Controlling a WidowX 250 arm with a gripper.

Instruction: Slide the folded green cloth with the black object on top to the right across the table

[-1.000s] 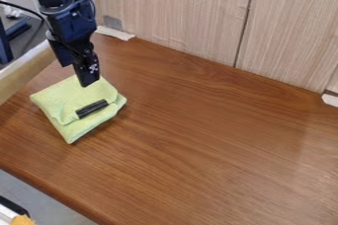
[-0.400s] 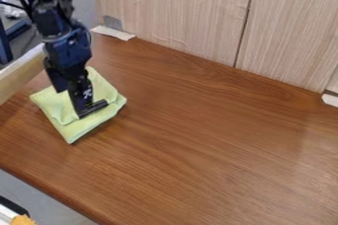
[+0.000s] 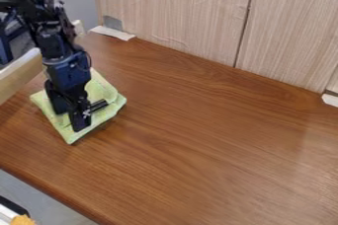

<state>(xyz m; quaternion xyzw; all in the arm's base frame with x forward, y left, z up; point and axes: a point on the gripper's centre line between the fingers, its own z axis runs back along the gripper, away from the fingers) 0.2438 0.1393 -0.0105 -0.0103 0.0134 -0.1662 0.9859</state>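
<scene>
The black gripper (image 3: 79,123), its opening impossible to tell, hangs low beside a short, dark, bar-shaped object (image 3: 99,104) on a folded, pale green cloth (image 3: 100,89), squarish and rumpled, at the left of a glossy brown wooden table (image 3: 218,140).

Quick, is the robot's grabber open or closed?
Gripper: over the green cloth, by the black stick; can't tell if it's open, closed or holding anything.

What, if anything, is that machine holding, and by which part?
That cannot be told: the end effector is at the green cloth, beside the black object on it, but any grip is hidden.
</scene>
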